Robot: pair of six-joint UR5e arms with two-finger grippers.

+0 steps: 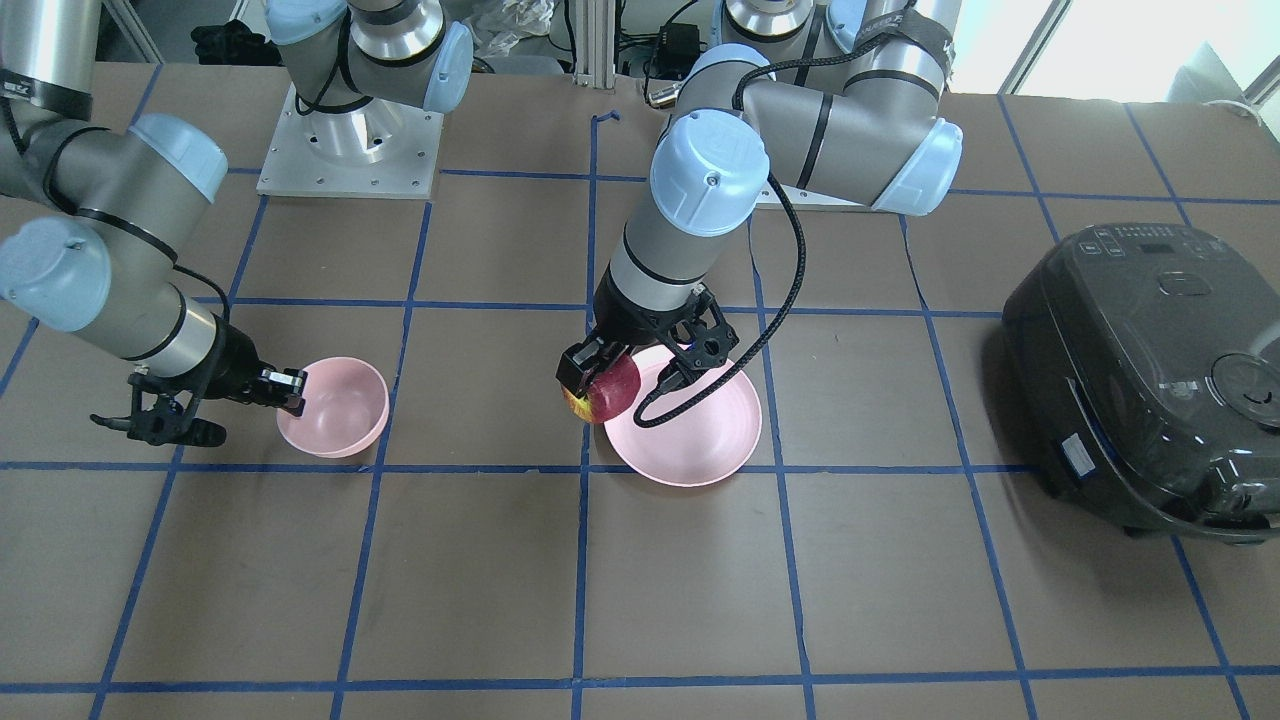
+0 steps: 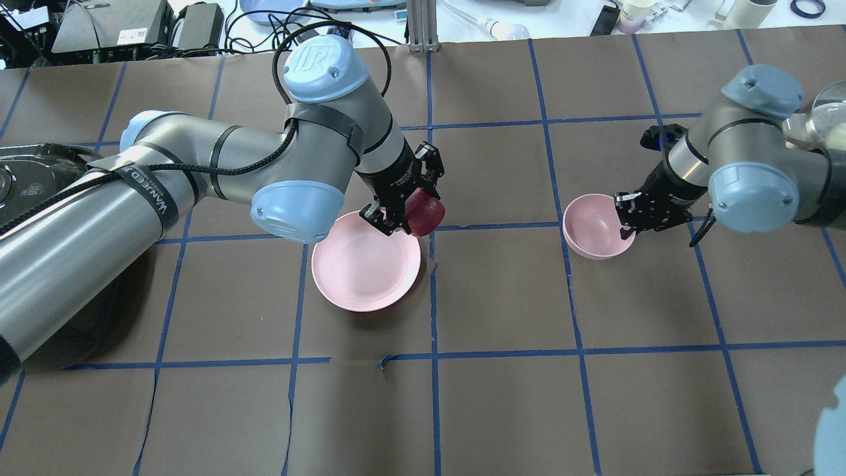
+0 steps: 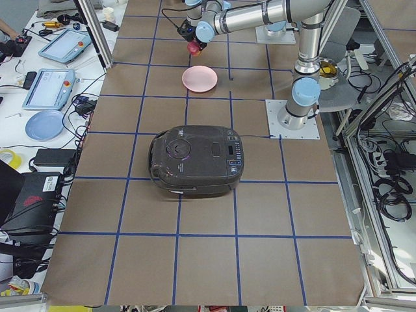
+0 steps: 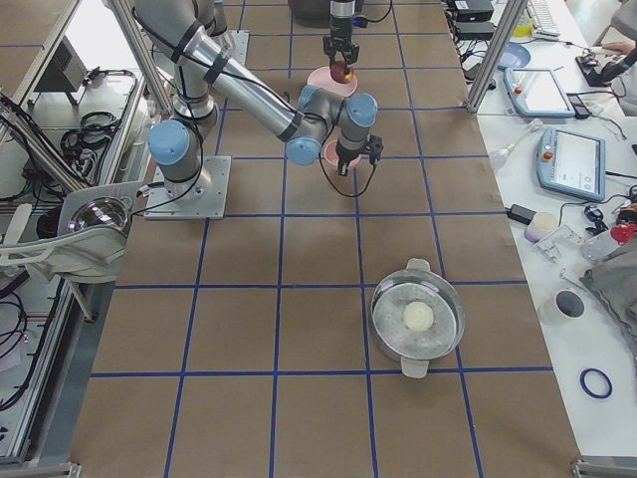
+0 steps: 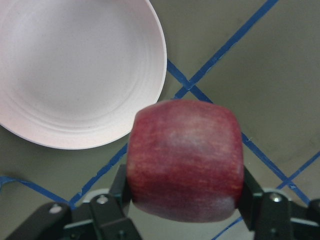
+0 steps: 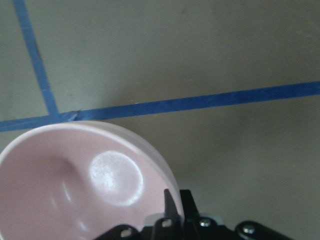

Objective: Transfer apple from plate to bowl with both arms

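— Where is the apple held?
— Well above the table, beside the rim of the plate, clamped between the jaws of the left gripper, likely for carrying.
— And the bowl?
— Well apart from the plate, its rim pinched by the right gripper, probably for moving it toward the apple.

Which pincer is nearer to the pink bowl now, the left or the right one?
Right. The right pincer grips the bowl at its rim. The left pincer holds the apple at the plate edge, well apart from the bowl.
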